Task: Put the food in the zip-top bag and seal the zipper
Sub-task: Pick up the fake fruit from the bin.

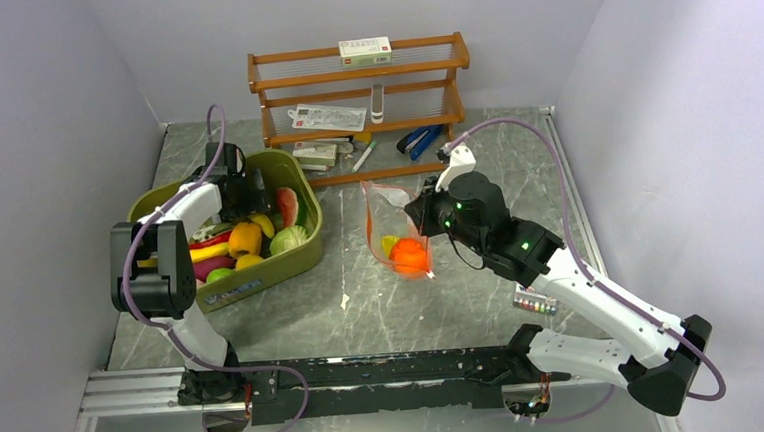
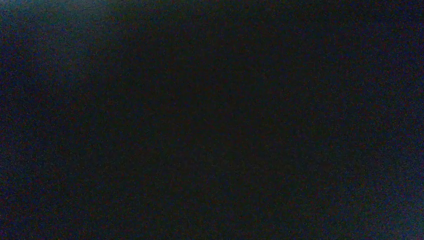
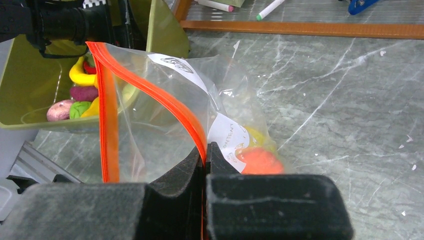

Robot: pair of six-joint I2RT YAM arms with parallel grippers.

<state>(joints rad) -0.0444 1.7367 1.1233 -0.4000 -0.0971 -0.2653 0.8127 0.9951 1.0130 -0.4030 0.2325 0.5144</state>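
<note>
The clear zip-top bag [image 1: 390, 220] stands open on the table, held up by my right gripper [image 1: 420, 210]. In the right wrist view the gripper [image 3: 205, 150] is shut on the orange-red zipper [image 3: 167, 99] at the near rim; the bag's mouth gapes to the left. An orange round [image 3: 262, 162] and a yellow piece [image 3: 256, 135] lie inside the bag. More food, such as a yellow pepper [image 1: 245, 238] and a watermelon slice [image 1: 290, 206], fills the olive-green tub [image 1: 290, 163]. My left gripper [image 1: 254, 197] reaches down into the tub; its fingers are hidden and the left wrist view is black.
A wooden rack [image 1: 359, 72] stands at the back with white packets [image 1: 327, 117] and a box on it. A blue stapler [image 1: 419, 140] and a marker [image 1: 364, 157] lie at its foot. The tub sits just left of the bag.
</note>
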